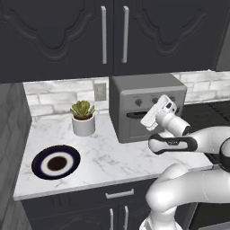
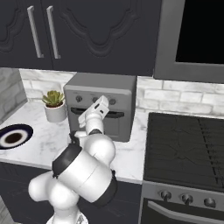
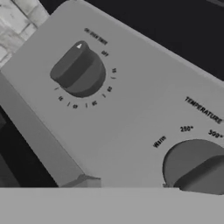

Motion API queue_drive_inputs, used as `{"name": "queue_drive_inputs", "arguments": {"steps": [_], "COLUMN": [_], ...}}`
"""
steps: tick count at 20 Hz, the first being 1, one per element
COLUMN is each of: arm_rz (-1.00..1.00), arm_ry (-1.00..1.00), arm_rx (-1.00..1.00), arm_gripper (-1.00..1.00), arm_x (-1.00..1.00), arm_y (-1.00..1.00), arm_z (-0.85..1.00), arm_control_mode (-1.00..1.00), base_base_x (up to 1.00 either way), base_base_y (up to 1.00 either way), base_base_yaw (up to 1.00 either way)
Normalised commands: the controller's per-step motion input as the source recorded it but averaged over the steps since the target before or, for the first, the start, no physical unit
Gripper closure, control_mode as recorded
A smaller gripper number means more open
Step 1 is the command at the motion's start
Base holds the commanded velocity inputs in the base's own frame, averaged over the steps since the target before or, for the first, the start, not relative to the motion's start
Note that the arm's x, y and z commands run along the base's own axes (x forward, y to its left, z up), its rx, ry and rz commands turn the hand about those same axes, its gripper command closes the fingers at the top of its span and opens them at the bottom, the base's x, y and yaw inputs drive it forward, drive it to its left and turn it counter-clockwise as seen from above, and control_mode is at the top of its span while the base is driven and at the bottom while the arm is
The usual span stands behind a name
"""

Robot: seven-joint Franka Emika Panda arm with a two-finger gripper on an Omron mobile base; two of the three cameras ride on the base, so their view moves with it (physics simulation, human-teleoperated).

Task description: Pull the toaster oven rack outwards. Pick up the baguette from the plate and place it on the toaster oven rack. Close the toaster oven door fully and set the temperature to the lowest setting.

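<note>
Here the hand (image 1: 144,120), grip state unclear, is held at the toaster oven (image 1: 148,105); its temperature knob (image 3: 197,171), at five o'clock, should be squarely pinched.

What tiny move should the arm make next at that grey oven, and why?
Probably ease the gripper onto the temperature knob and close on it: the hand view shows that knob at its lower edge, and the oven door looks closed.
</note>
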Motion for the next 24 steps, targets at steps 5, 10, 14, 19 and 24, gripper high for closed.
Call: {"name": "queue_drive_inputs", "arguments": {"steps": [5,10,14,19,24], "arm_rz": [0.38,0.32,0.03,0.00,0.01], "arm_ry": [-0.25,0.09,0.06,0.04,0.00], "arm_rx": [-0.68,-0.80,-0.29,-0.46,-0.91], "arm_gripper": [1.00,1.00,1.00,1.00,1.00], "arm_x": [0.46,0.40,0.06,0.03,0.15], "arm_y": [0.32,0.49,0.32,0.28,0.04], "arm_z": [0.39,0.03,-0.11,0.03,0.23], "arm_control_mode": [-1.00,-1.00,-1.00,-1.00,-1.00], "base_base_x": [0.00,0.00,0.00,0.00,0.00], "base_base_y": [0.00,0.00,0.00,0.00,0.00], "base_base_yaw": [0.00,0.00,0.00,0.00,0.00]}}
